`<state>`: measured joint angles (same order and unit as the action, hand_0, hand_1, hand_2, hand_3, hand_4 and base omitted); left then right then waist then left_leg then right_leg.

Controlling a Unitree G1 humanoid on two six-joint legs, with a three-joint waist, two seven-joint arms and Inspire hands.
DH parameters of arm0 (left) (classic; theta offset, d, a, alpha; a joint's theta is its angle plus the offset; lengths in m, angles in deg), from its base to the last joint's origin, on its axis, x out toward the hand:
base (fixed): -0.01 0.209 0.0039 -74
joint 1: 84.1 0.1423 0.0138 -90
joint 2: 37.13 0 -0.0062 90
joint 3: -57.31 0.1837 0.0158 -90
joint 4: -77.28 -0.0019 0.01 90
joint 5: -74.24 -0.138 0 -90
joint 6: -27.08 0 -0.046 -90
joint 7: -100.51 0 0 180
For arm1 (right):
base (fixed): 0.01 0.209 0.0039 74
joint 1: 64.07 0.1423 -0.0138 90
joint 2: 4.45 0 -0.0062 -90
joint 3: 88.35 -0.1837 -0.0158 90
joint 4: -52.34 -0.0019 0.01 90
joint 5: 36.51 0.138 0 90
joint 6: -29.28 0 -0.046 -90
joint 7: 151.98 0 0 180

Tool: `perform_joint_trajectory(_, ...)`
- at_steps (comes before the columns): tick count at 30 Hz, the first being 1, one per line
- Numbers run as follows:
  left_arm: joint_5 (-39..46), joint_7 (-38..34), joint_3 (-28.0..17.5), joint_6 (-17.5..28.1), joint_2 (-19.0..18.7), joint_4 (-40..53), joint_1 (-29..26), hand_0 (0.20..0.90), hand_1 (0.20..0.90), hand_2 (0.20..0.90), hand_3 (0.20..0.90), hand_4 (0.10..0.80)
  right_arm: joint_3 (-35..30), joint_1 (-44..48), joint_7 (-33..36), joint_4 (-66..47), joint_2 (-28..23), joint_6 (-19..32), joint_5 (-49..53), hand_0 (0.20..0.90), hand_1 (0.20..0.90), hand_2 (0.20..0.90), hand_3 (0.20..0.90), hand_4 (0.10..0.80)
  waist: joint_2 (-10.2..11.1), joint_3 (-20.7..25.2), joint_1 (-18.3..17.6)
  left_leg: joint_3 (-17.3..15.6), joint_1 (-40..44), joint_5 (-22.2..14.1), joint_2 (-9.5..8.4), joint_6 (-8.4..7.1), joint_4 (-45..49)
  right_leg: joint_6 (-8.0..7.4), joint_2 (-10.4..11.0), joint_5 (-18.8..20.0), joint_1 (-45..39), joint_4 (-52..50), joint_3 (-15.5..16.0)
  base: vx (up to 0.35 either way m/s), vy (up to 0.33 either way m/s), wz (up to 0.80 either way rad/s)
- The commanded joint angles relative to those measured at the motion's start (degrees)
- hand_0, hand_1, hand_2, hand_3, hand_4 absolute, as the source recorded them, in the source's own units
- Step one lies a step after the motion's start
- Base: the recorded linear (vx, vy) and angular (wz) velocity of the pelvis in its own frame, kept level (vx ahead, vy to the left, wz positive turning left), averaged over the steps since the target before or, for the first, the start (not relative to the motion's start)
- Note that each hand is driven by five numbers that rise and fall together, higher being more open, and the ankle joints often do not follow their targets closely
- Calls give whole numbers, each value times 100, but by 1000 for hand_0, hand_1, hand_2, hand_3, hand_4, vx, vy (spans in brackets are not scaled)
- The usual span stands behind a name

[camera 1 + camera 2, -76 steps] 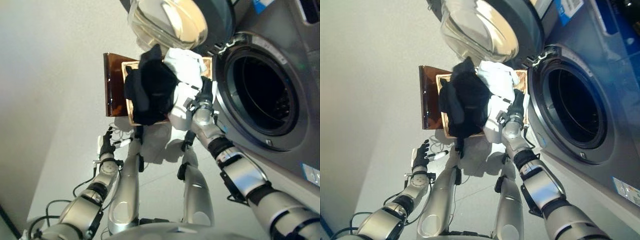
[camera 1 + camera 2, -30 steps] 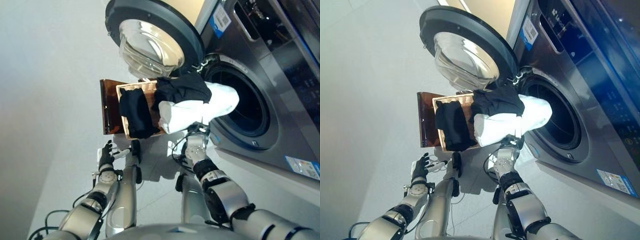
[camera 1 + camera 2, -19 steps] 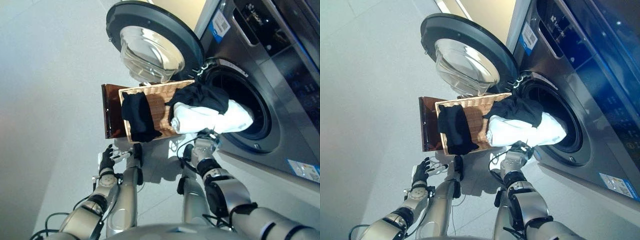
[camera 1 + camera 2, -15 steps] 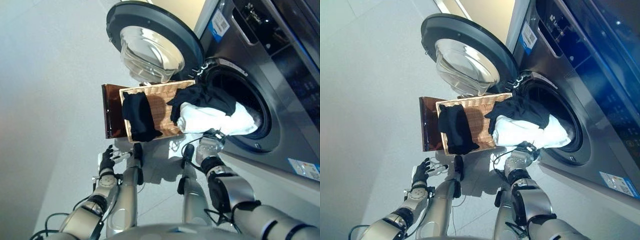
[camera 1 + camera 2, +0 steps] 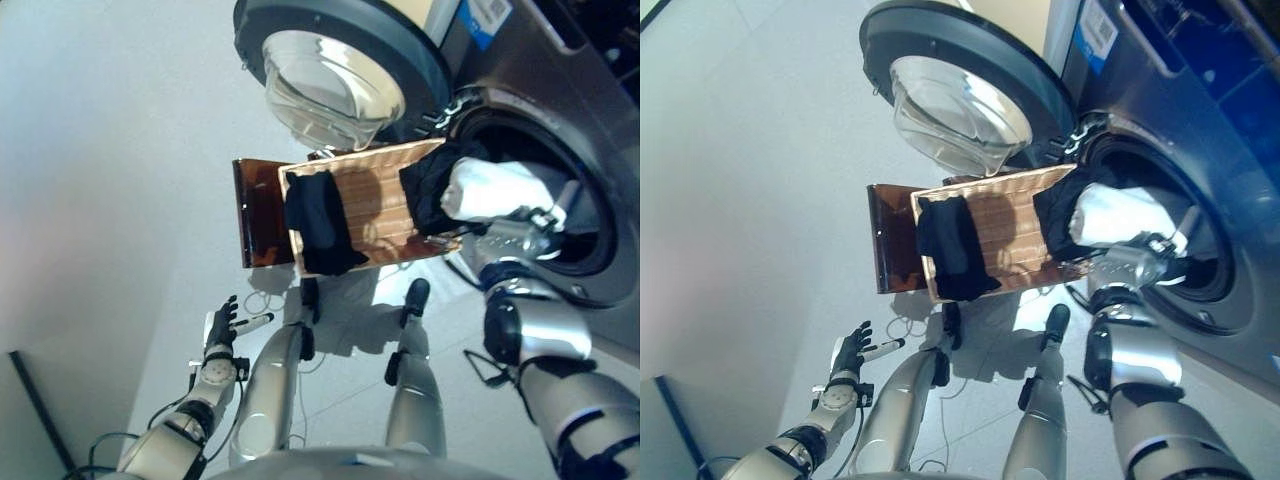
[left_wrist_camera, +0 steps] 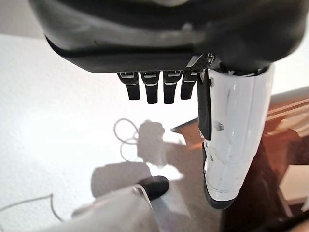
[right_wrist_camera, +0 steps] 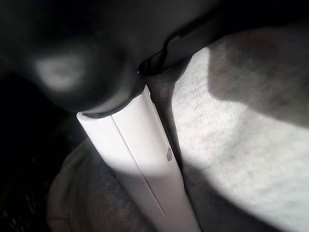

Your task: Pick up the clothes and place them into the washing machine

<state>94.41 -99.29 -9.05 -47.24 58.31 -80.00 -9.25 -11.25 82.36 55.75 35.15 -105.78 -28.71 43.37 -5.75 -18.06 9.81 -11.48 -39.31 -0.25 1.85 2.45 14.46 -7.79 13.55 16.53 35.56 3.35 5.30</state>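
Note:
A white garment (image 5: 495,188) with a black garment (image 5: 428,195) draped beside it hangs at the mouth of the washing machine drum (image 5: 590,245). My right hand (image 5: 541,221) is just under the bundle at the drum's rim. In the right wrist view its white-covered thumb (image 7: 140,159) presses into the white cloth (image 7: 231,145), so the hand is shut on it. Another black garment (image 5: 320,222) lies in the wicker basket (image 5: 375,200). My left hand (image 5: 222,325) hangs low over the floor, open and holding nothing, with its fingers (image 6: 152,89) straight.
The machine's round door (image 5: 335,75) stands open above the basket. A brown board (image 5: 258,215) sits against the basket's left side. Pale floor (image 5: 110,200) spreads to the left.
My right hand has carried the white and black bundle from above the basket across to the drum opening. The view has shifted too. The left hand has stayed low.

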Motion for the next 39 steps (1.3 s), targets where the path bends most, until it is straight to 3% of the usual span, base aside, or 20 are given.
perform_joint_trajectory(1, -51, -43, 160, 198, -139, 36, 35, 900, 900, 900, 900, 800, 352, 809, -96, -394, -1173, 432, -543, 200, 200, 200, 200, 300, -329, -89, 77, 425, 997, 734, -18, -533, -1932, -103, -206, -353, -403, -293, -22, -14, 3, 4)
perform_joint_trajectory(4, -65, 20, 267, 216, -153, 110, 70, 900, 900, 900, 900, 800, 638, 1284, -3, -191, -1654, 271, -772, 200, 200, 200, 200, 300, -477, -87, 137, 394, 920, 760, -34, -542, -1937, -110, -187, -360, -269, -339, -73, -16, 1, 3)
perform_joint_trajectory(11, -84, 42, 368, 239, -149, 170, 52, 900, 900, 900, 900, 800, 1006, 1966, 52, -126, -2122, 300, -834, 200, 200, 200, 200, 300, -584, -79, 168, 353, 819, 784, -11, -555, -1946, -112, -204, -347, -113, -377, -108, 0, -3, -1)
perform_joint_trajectory(20, -59, -29, 313, 193, -150, 46, 21, 900, 900, 900, 900, 800, 695, 2200, 417, 40, -2512, 748, -414, 200, 200, 200, 200, 300, -616, 33, 128, 350, 761, 790, -5, -553, -1946, -111, -235, -315, -3, -385, -121, 0, 0, 0)
perform_joint_trajectory(28, -35, -156, 155, 186, -138, -97, -7, 900, 900, 900, 900, 800, 437, 2134, 735, -152, -2805, 1189, -336, 200, 200, 200, 200, 300, -521, 81, 24, 374, 704, 758, 8, -555, -1946, -123, -250, -297, 24, -352, -99, 4, 2, 0)
perform_joint_trajectory(39, -55, -302, 82, 150, -141, -229, -46, 900, 900, 900, 900, 800, 182, 1870, 1370, -115, -3134, 1359, -676, 200, 200, 200, 200, 300, -380, 58, -148, 396, 586, 772, -6, -555, -1946, -126, -244, -263, 127, -314, -89, -6, 9, 1)
